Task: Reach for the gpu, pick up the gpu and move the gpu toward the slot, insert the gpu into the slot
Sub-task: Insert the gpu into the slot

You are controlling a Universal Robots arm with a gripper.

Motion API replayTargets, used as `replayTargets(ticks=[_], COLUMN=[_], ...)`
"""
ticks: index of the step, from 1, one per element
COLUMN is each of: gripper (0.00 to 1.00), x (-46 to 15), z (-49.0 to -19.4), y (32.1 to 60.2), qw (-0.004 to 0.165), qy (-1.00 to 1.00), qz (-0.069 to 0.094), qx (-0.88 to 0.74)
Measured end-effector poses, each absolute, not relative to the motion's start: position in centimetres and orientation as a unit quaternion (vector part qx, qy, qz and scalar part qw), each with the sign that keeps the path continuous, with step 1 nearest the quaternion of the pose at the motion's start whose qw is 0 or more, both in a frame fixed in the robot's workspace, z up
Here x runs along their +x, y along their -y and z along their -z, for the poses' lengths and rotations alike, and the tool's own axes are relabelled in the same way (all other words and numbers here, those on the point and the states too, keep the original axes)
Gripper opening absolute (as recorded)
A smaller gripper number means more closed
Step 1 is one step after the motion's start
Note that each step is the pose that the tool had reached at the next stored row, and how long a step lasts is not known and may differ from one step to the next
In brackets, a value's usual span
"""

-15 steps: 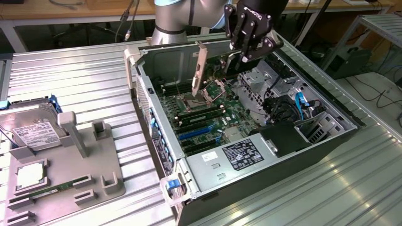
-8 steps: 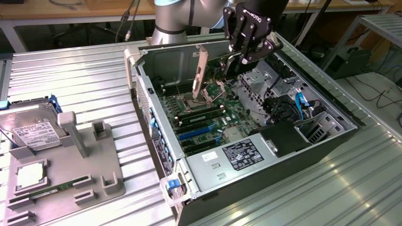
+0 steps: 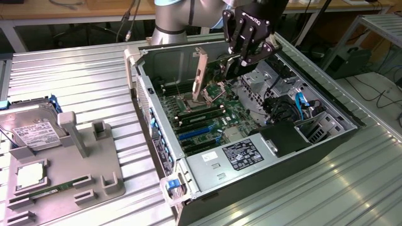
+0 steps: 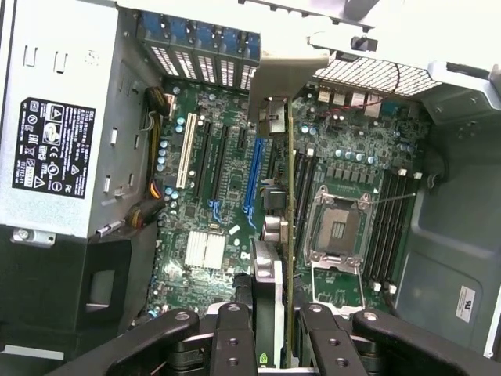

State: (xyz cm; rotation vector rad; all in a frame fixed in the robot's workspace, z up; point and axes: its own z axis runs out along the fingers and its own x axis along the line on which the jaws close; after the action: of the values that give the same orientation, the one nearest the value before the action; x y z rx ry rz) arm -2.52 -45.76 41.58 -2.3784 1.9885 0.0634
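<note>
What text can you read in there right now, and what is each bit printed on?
"...OTIQ": white lettering on the gripper body, its start unclear.
Power supply label: black, print too small to read.
Hard drive label: too small to read.
White sticker on the case wall: unreadable.

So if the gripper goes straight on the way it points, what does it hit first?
The gpu in the gripper leads: likely lands on the motherboard beside the slot, on the processor socket side. Depth unclear.
</note>
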Motion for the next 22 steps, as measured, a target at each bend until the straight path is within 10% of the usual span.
replayTargets(ticks=[22], gripper=[0.28], x=[-2.5], z=[-39.0], y=[45.7], qw=[0.021], qy=[-0.694], qz=[-0.019], qx=[-0.72])
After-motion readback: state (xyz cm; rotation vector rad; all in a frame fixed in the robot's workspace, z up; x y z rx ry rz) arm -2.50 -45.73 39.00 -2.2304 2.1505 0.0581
